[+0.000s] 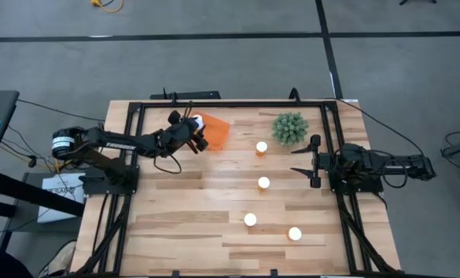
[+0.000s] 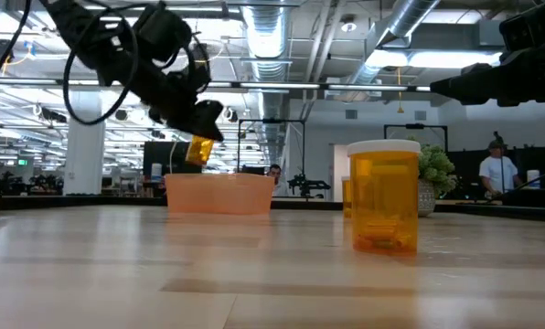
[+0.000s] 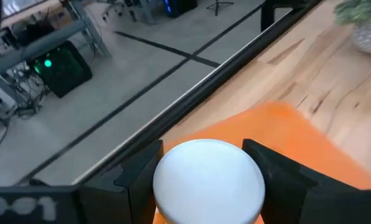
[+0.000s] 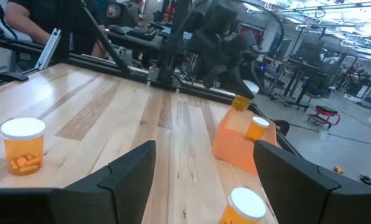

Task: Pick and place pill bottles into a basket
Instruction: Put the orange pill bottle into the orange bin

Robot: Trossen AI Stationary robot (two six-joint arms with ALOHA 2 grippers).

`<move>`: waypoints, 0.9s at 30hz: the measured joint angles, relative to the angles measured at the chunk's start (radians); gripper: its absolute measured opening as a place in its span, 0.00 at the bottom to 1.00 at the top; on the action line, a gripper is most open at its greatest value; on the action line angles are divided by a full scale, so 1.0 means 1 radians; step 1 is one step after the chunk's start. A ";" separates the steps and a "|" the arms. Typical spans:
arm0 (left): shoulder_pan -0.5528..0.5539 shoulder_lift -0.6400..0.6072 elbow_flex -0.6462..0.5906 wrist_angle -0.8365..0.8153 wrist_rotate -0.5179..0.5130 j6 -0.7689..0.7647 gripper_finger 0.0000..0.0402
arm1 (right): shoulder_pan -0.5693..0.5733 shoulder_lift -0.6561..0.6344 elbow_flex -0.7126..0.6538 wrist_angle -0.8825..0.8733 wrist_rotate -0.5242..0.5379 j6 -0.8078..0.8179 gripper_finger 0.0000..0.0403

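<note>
Left gripper (image 1: 193,130) clamps a pill bottle (image 2: 198,149) just over the orange basket (image 1: 214,131), upper centre of high view. Bottle looks light, rigid, smooth plastic; grip the body under the cap. Four more stand mid-table. Right gripper (image 1: 311,161) waits w/ fingers spread

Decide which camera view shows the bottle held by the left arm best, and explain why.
The low view: the held bottle hangs side-on in the left gripper above the basket. The left wrist view shows mostly its white cap; the high view a small white speck; the right wrist view shows it far off.
</note>
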 joint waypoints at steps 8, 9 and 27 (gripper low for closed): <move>0.060 0.000 -0.127 0.188 0.051 -0.047 0.49 | 0.000 0.000 0.000 0.000 0.000 0.000 0.66; 0.066 0.000 -0.141 0.199 0.051 -0.051 0.50 | 0.000 0.000 0.000 0.000 0.000 0.000 0.66; 0.156 0.000 -0.230 0.343 0.138 -0.087 0.54 | 0.000 0.000 0.000 0.000 0.000 0.000 0.66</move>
